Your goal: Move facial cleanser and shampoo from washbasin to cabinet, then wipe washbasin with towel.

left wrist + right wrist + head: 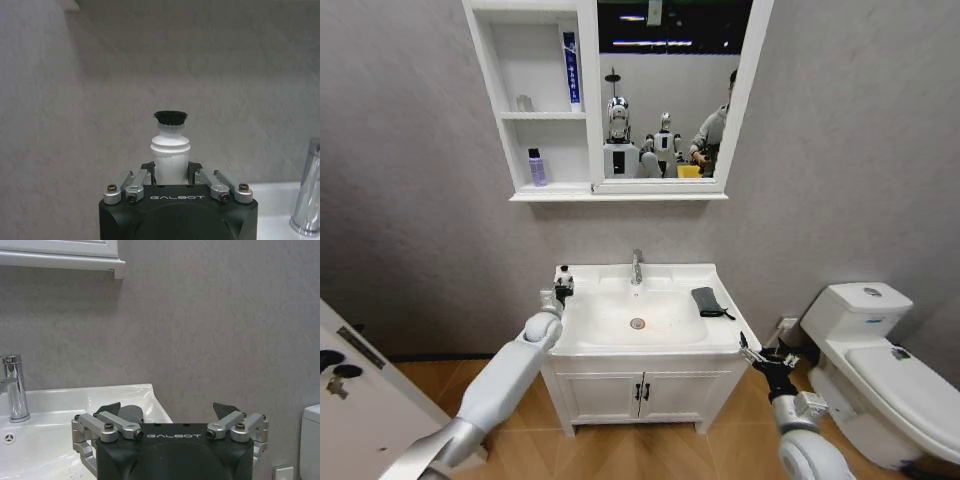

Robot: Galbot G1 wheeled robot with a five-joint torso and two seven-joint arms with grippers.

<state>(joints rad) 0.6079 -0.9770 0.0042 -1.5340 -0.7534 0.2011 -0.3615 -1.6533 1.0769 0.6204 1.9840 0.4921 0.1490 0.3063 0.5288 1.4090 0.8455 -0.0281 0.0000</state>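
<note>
The left arm is stretched up to the back left corner of the washbasin [620, 345]. There the left hand [562, 285] is clamped around a small white bottle with a black cap [170, 150]. The bottle is held upright; it may be the facial cleanser, but no label can be read.

The right arm is bent low by the front right corner of the washbasin. The right hand [752, 352] is held in the air with its fingers spread apart, and nothing is gripped by it.

The dark towel [708, 302] is laid on the right rim of the washbasin.

In the cabinet [582, 100], a tall blue and white tube [571, 68] is stood on the upper shelf, and a small purple bottle [536, 167] is kept on the lower shelf.
</note>
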